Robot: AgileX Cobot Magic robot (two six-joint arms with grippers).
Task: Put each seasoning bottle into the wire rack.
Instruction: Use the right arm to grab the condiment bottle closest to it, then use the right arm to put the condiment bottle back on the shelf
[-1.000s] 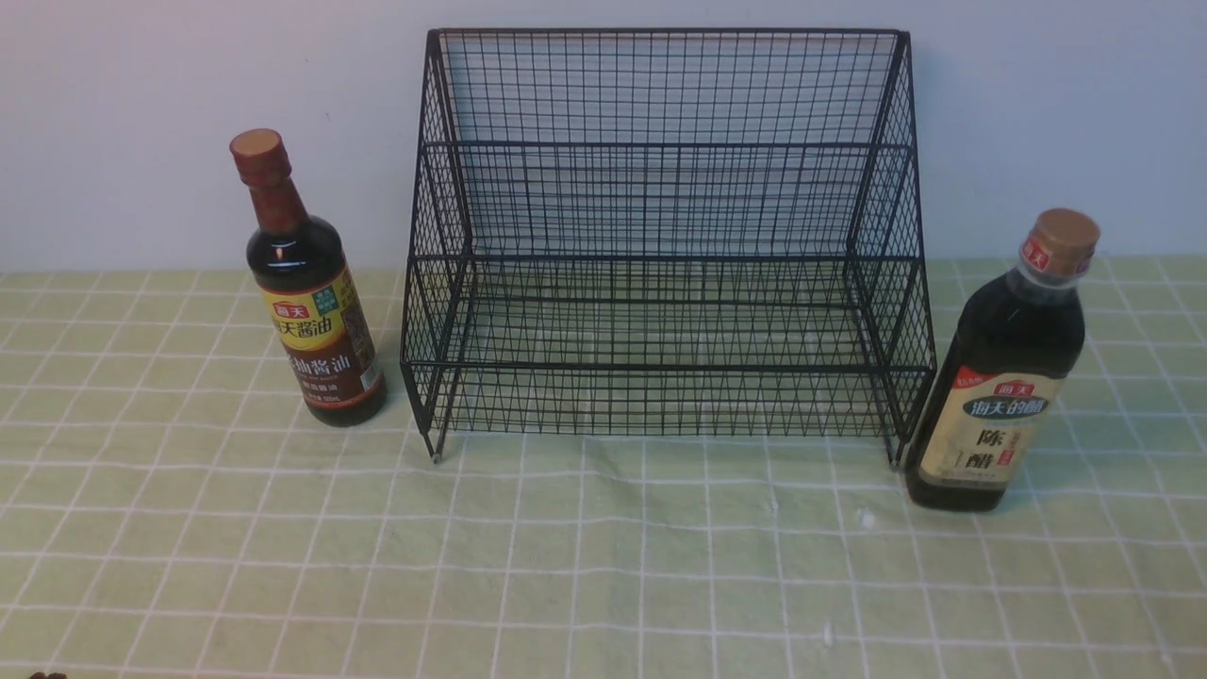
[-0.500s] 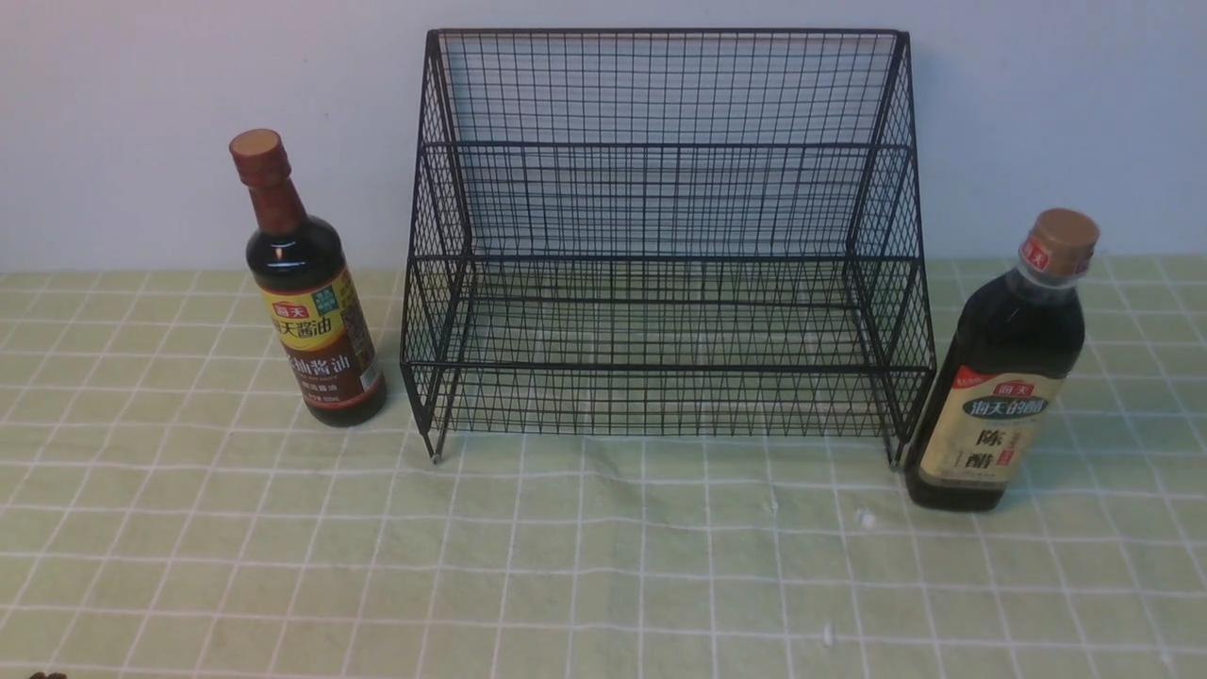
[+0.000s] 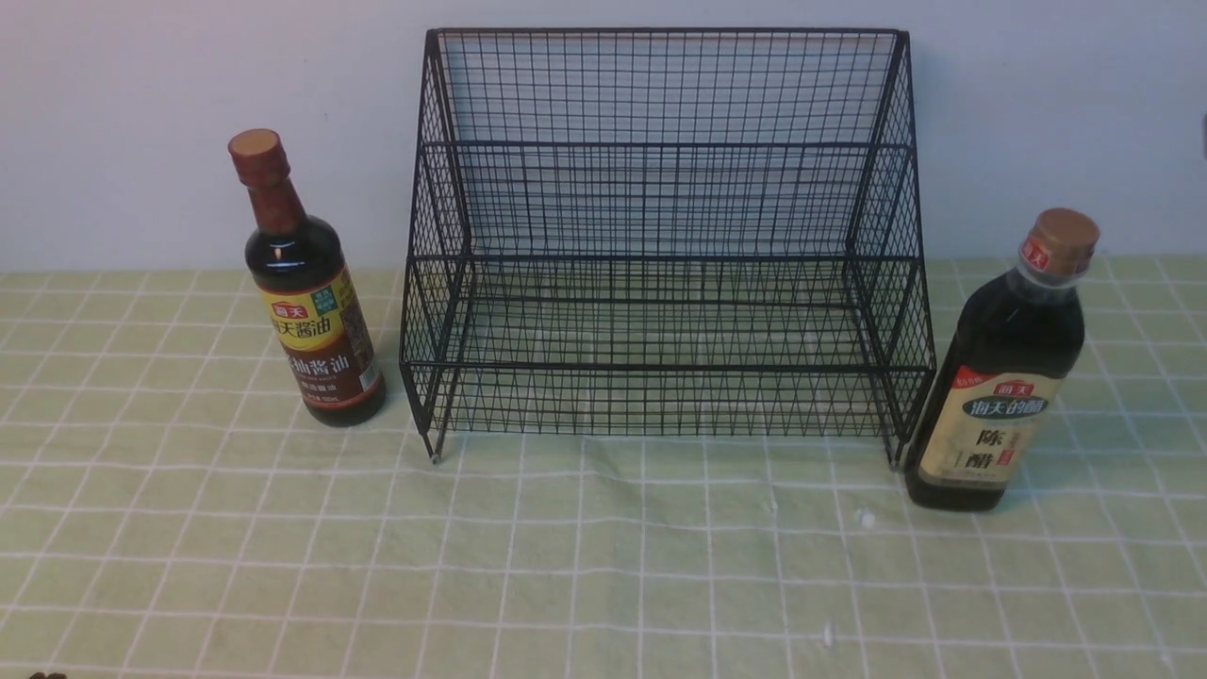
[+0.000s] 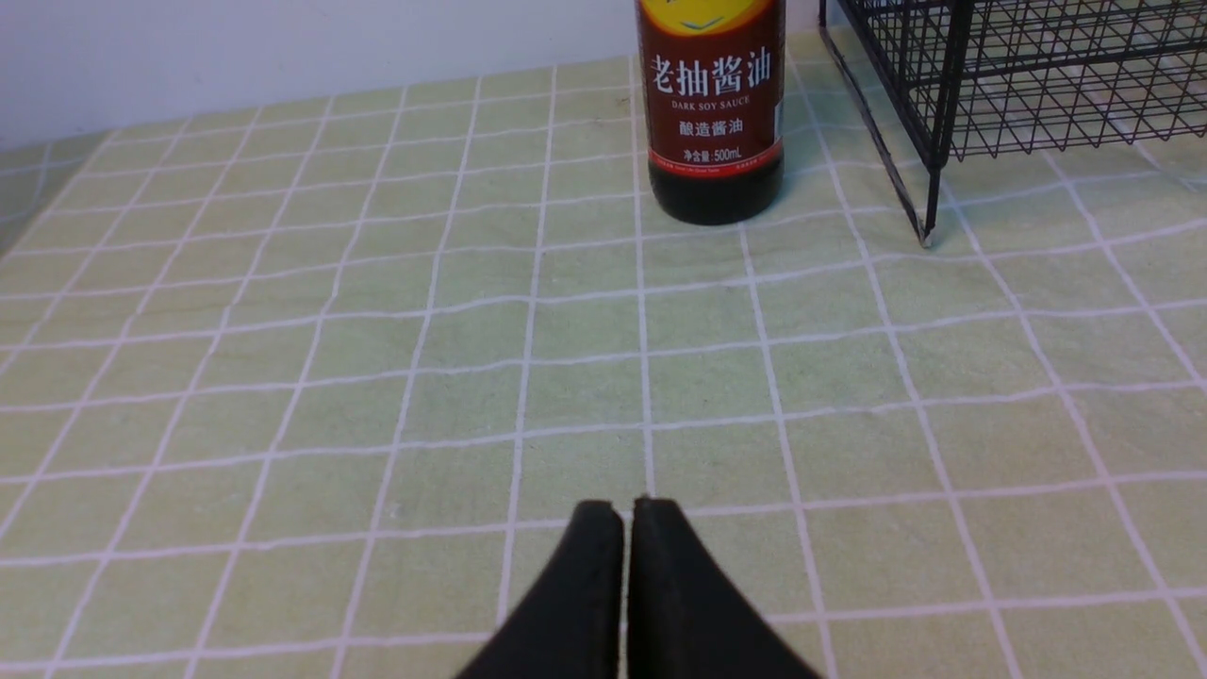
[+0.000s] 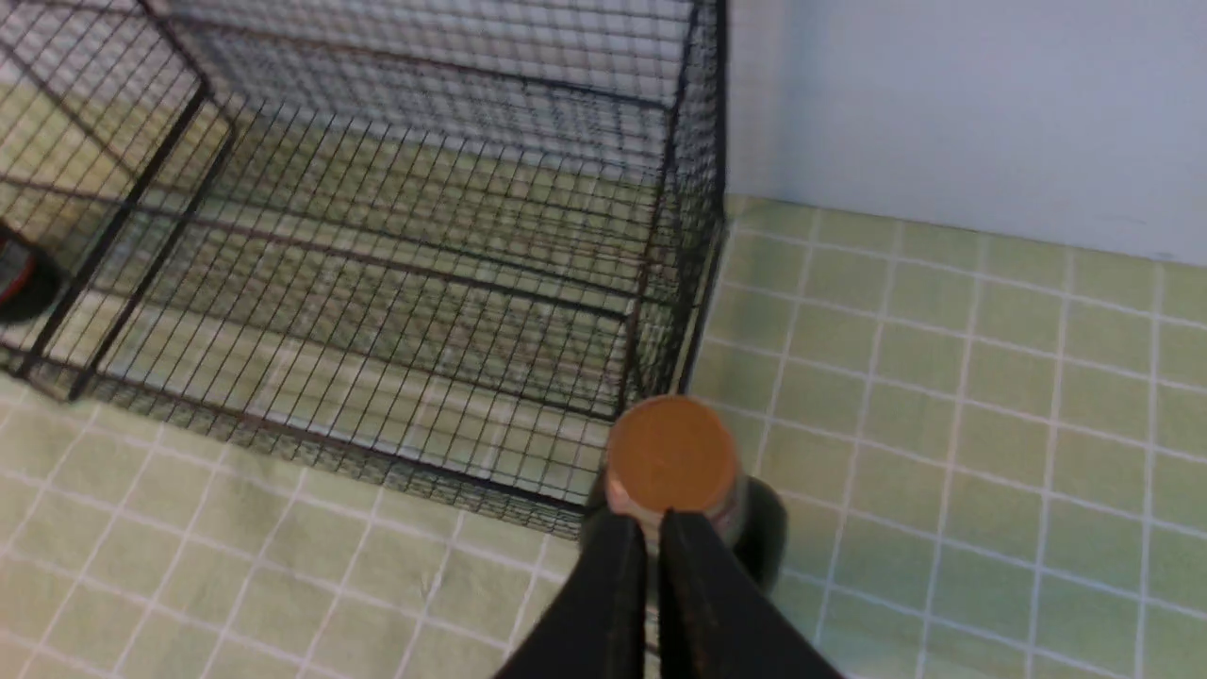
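Front view: wire rack (image 3: 665, 256) between soy sauce bottle (image 3: 311, 302), left, and vinegar bottle (image 3: 1004, 377), right; bare cloth (image 3: 603, 556) before it. Left wrist: left gripper (image 4: 627, 514) shut, empty. Right wrist: right gripper (image 5: 665, 528) barely parted, apparently; grip unclear.

A plain, pale bluish-white wall (image 3: 141, 85) fills the upper part of the front view, faintly pinkish at upper left. Below it I see a light green cloth with a white grid (image 3: 585, 528), slightly wrinkled near the lower centre, under soft light.
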